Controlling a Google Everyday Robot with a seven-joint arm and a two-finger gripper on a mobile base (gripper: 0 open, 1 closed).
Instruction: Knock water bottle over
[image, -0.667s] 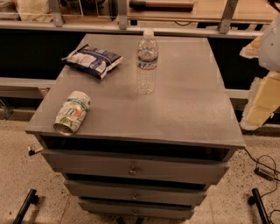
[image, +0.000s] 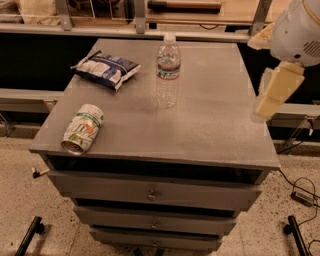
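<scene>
1. The can (image: 82, 128) lies on its side at the near left of the worktop (image: 210, 125), where it was.
2. My tool (image: 272, 95) has come in from the right and now hangs over the worktop's right edge. It is apart.
3. The bottle (image: 167, 70) stands upright toward the back, well left of the tool and untouched. Nothing is knocked yet; I judge a leftward sweep remains.
4. The bag (image: 106, 68) lies far left, unchanged.
</scene>
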